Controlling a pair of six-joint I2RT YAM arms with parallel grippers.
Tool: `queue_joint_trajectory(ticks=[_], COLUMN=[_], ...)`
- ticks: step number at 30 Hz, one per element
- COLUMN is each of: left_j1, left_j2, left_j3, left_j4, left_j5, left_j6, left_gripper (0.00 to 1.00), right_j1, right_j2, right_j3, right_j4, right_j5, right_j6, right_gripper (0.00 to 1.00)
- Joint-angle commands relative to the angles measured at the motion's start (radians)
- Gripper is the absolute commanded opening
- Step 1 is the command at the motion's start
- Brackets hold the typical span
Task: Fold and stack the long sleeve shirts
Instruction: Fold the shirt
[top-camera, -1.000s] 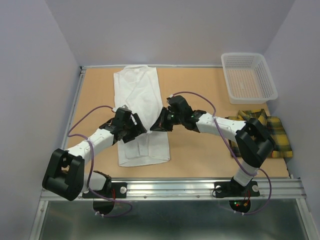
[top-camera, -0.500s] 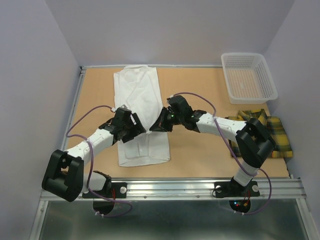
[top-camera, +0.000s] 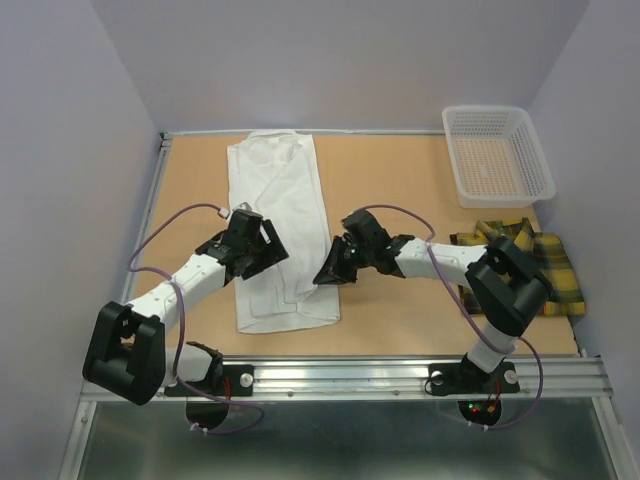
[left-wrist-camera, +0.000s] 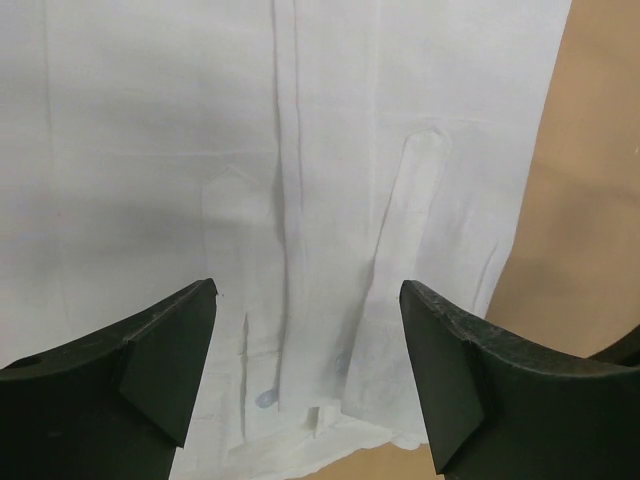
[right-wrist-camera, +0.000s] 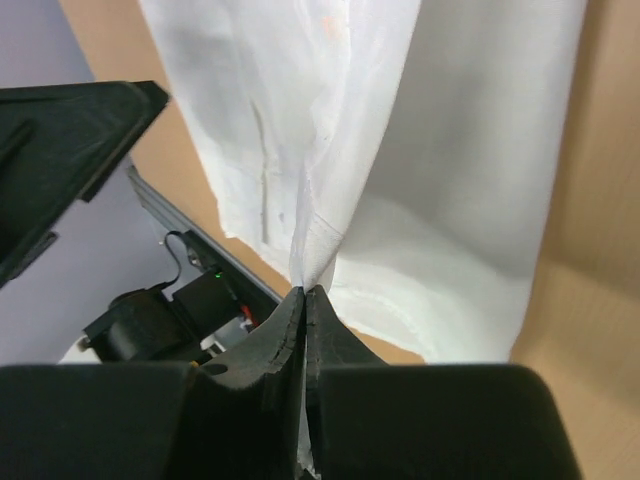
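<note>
— And the right gripper (right-wrist-camera: 303, 292)?
— Pinched shut on the right edge of the white shirt (top-camera: 283, 190), holding a fold of cloth raised (its wrist view shows this best).
— And the left gripper (left-wrist-camera: 308, 300)?
— Jaws wide, empty, hovering over the placket.
— Where are the shirts?
— The white shirt lies flat, lengthwise on the left half of the table (top-camera: 400, 180). The plaid shirt (top-camera: 548, 262) is crumpled at the right edge, near the basket (top-camera: 497, 150).

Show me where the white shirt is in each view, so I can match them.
Top external: white shirt lies lengthwise, left of centre.
Left wrist: the shirt fills the frame beyond the open left gripper.
Right wrist: the shirt upper centre, edge pinched in the right gripper.
Shared landmark: tan table along the shirt's edge.
</note>
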Motion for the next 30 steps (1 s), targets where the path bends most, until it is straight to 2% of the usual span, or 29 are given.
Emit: queue_joint_trajectory(ticks=[1, 5, 14, 17, 18, 20, 21, 26, 30], left_j1=[-0.004, -0.002, 0.04, 0.048, 0.054, 0.059, 0.06, 0.067, 0.067], left_j2=[0.008, 0.04, 0.206, 0.29, 0.336, 0.379, 0.422, 0.572, 0.675], left_j3=[0.056, 0.107, 0.335, 0.435, 0.46, 0.532, 0.556, 0.714, 0.829], left_j4=[-0.016, -0.007, 0.033, 0.062, 0.076, 0.091, 0.107, 0.154, 0.157], left_j5=[-0.031, -0.047, -0.054, -0.042, -0.04, -0.05, -0.06, -0.164, -0.208], left_j6=[0.03, 0.054, 0.126, 0.163, 0.184, 0.212, 0.233, 0.413, 0.482], left_gripper=[0.86, 0.86, 0.85, 0.85, 0.85, 0.85, 0.85, 0.86, 0.86], right_j1=[0.015, 0.014, 0.012, 0.014, 0.014, 0.012, 0.014, 0.014, 0.012], right_j2=[0.041, 0.064, 0.09, 0.084, 0.077, 0.052, 0.043, -0.046, -0.135], right_j3=[-0.005, 0.006, 0.06, 0.069, 0.072, 0.077, 0.08, 0.074, 0.043], right_j4=[0.03, 0.03, 0.021, 0.013, 0.01, 0.004, -0.001, -0.05, -0.08], right_j5=[-0.003, 0.032, 0.059, 0.071, 0.081, 0.098, 0.114, 0.202, 0.278], right_j6=[-0.069, -0.135, -0.26, -0.306, -0.316, -0.357, -0.372, -0.477, -0.543], right_gripper=[0.1, 0.18, 0.2, 0.28, 0.36, 0.43, 0.53, 0.76, 0.86])
